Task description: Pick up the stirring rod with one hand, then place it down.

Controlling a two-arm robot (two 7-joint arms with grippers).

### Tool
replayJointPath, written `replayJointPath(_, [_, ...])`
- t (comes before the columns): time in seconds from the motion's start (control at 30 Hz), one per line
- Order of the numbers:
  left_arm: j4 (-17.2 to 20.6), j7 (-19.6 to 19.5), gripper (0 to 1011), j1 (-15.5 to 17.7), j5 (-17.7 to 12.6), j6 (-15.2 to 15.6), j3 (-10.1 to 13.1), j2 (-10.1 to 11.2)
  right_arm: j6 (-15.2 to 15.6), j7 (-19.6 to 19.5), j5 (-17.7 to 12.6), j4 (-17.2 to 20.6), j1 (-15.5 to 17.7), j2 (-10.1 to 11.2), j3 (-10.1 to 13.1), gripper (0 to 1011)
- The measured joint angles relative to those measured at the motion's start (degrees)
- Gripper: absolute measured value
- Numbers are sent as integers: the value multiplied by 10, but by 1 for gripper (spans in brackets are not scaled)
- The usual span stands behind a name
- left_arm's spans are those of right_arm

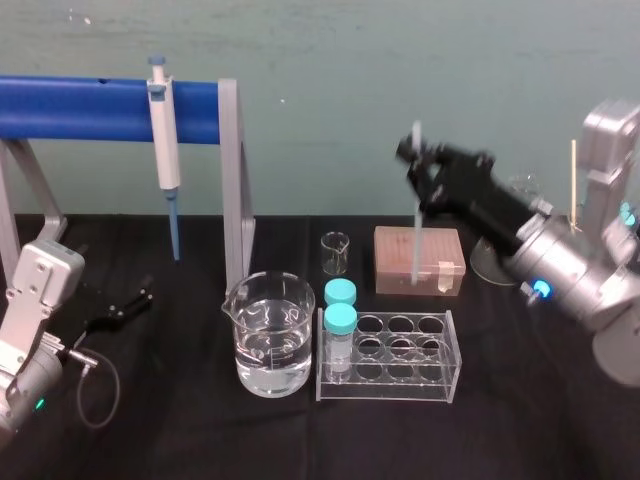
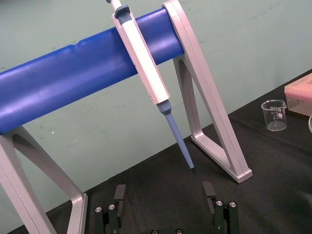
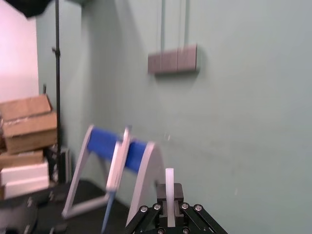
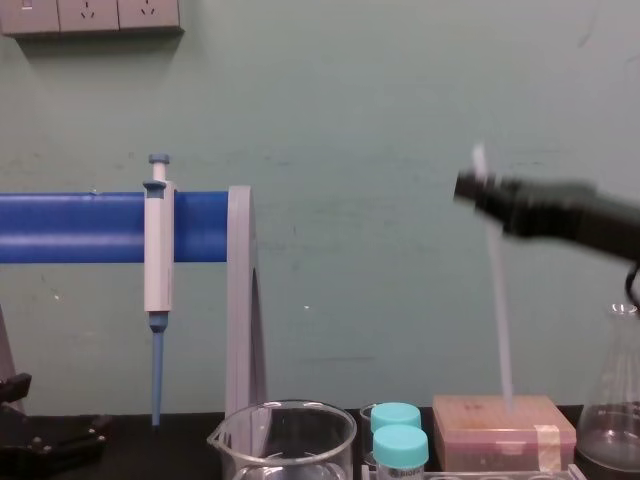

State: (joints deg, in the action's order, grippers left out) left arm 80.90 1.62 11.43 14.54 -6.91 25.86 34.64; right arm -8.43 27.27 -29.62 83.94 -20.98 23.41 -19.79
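The stirring rod [image 1: 415,225] is a thin translucent-white stick that hangs nearly upright in the air, and my right gripper [image 1: 412,158] is shut on it near its top. In the chest view the rod [image 4: 497,300] slants down from the right gripper [image 4: 470,187] toward the pinkish box [image 4: 503,432]; I cannot tell whether its lower end touches the box. The right wrist view shows the rod [image 3: 169,187] standing up between the black fingers [image 3: 161,214]. My left gripper [image 1: 125,305] rests low at the left of the table, its fingers [image 2: 118,194] apart and holding nothing.
A white-and-blue pipette [image 1: 163,140] hangs on the blue bar of a grey stand [image 1: 235,180]. A beaker of water [image 1: 268,345], a clear tube rack [image 1: 390,358] with two teal-capped tubes, and a small beaker [image 1: 335,252] stand mid-table. A flask [image 4: 612,420] is at the right.
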Motion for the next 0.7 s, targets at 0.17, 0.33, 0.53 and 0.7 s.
replayJointPath(0.17, [0,0,1000,0,0,0,0,0,0,-9,-2,31,-8,4,29,72])
replayJointPath(0.33, [0,0,1000,0,0,0,0,0,4,-14,-3,38,-9,4,41,72])
replayJointPath(0.53, [0,0,1000,0,0,0,0,0,15,-18,-9,41,-4,2,51,71])
replayJointPath(0.7, [0,0,1000,0,0,0,0,0,23,-15,-14,41,1,4,55,72])
